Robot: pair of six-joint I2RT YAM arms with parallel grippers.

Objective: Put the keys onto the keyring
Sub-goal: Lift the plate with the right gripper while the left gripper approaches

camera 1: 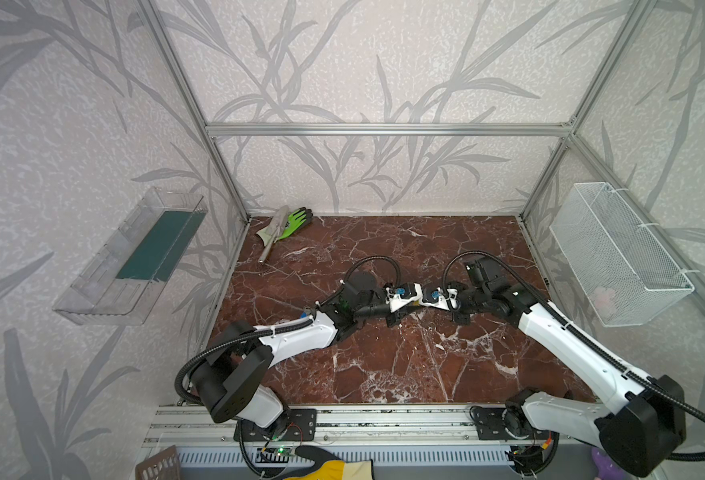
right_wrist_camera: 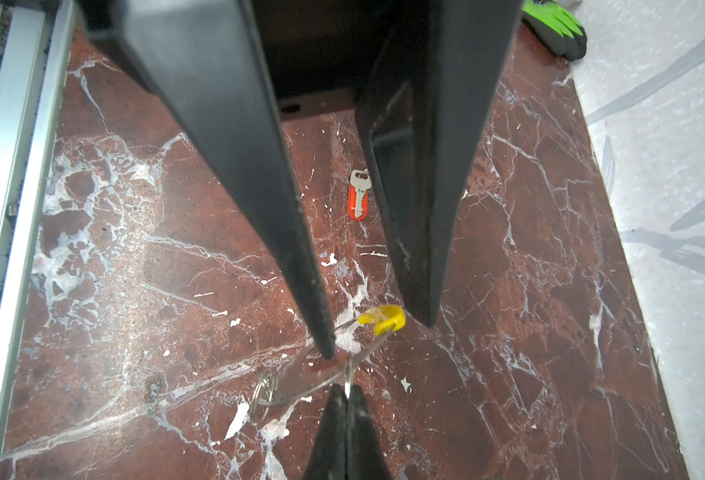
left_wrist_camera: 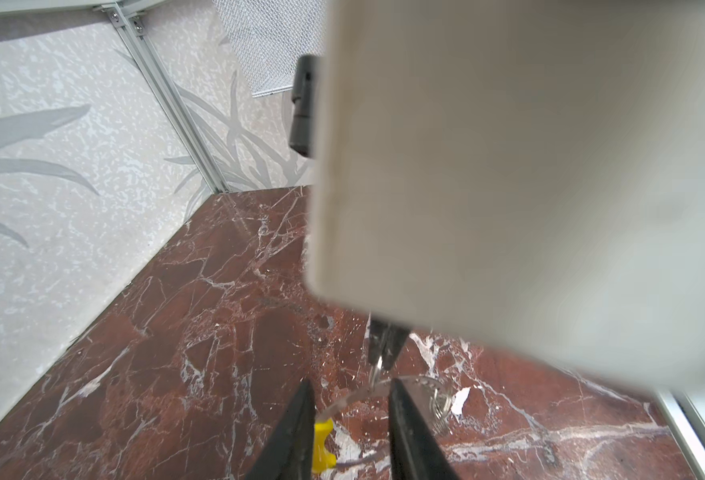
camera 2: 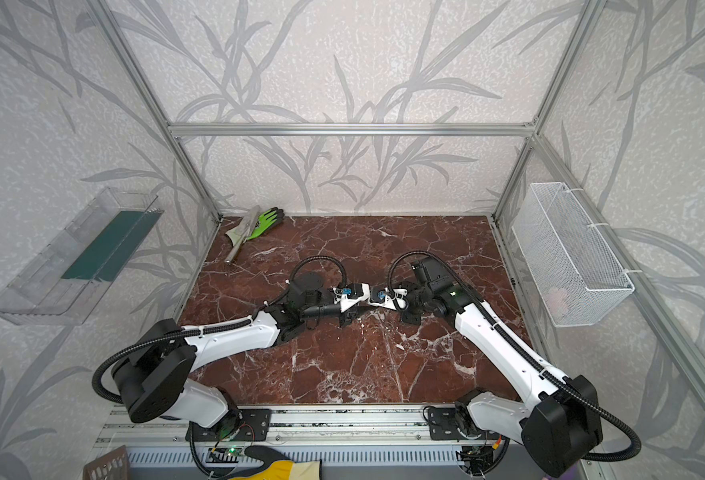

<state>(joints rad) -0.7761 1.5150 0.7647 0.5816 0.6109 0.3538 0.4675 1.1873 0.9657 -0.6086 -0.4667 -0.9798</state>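
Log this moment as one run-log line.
left end effector: jaws astride keyring's yellow part, grip unclear | right end effector: shut on keyring | red-orange key: loose on table

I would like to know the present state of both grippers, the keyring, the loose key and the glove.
keyring: pinched at its thin wire by the right gripper.
right gripper: shut on the keyring.
left gripper: fingers apart around the yellow part; grip unclear.
red-orange key: lying flat on the table, loose.
green glove: lying at the table's back corner.
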